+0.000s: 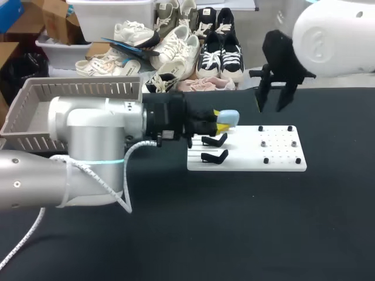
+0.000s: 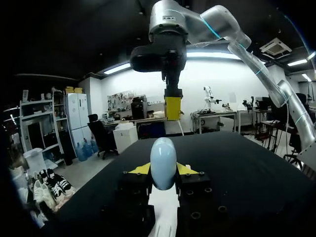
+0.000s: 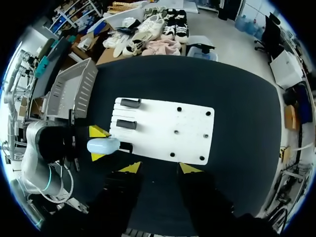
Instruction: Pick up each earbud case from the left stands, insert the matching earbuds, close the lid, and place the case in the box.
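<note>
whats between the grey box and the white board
Only bare black tabletop separates the grey slotted plastic box from the flat white board, seen in the right wrist view; the left arm hides it in the head view.

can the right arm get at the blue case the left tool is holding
Probably yes: the right tool hangs open over the white board, nothing between it and the blue case, though the left tool clamps its sides.

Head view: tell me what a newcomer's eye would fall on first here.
The pale blue earbud case stands out first, clamped in the left tool at the left edge of the white board, beside the black stands. Next come the right tool, hanging open above the board's far edge, and the grey slatted box at the table's far left.
</note>
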Available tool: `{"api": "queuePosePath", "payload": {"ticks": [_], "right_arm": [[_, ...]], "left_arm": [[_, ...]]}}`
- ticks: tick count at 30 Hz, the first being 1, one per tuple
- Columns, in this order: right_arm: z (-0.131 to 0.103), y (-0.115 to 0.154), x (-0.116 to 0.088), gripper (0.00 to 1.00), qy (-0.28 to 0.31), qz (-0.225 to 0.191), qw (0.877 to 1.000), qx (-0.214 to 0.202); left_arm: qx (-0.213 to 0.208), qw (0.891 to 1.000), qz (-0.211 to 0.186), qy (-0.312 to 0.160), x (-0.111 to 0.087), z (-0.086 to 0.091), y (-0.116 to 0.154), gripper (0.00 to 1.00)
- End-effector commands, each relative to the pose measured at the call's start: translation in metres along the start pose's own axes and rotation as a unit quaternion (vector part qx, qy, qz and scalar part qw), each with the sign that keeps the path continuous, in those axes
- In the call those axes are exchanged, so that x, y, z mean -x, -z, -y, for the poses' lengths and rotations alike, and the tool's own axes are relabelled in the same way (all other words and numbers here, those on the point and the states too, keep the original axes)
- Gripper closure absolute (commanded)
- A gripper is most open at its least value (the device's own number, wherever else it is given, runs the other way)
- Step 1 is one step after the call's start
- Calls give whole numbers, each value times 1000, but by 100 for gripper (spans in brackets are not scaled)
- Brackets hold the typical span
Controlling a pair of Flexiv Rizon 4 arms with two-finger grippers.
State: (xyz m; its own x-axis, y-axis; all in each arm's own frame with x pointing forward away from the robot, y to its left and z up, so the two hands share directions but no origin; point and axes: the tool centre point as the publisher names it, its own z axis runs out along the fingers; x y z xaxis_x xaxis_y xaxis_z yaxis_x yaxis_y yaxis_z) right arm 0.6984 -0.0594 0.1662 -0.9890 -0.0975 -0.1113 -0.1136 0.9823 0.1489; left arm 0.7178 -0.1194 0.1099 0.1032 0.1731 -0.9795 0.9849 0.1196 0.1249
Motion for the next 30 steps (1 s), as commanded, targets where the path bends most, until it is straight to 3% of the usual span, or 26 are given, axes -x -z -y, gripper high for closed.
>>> {"api": "queuePosePath", "payload": {"ticks": [1,10,20,30], "right_arm": [[7,2,-12,58,-12,44,999,1],[2,-3,-14,57,-32,36,999,-10],[-10,-2,-9,58,-53,31,998,-27],[-22,-3,-13,57,-79,17,996,-49]], "left_arm": [[55,998,-1,-10,8,1,47,100],[137,989,-45,-32,2,-40,135,100],[172,980,-95,-42,-16,-93,211,100],[186,974,-130,-1,-72,-133,250,100]]}}
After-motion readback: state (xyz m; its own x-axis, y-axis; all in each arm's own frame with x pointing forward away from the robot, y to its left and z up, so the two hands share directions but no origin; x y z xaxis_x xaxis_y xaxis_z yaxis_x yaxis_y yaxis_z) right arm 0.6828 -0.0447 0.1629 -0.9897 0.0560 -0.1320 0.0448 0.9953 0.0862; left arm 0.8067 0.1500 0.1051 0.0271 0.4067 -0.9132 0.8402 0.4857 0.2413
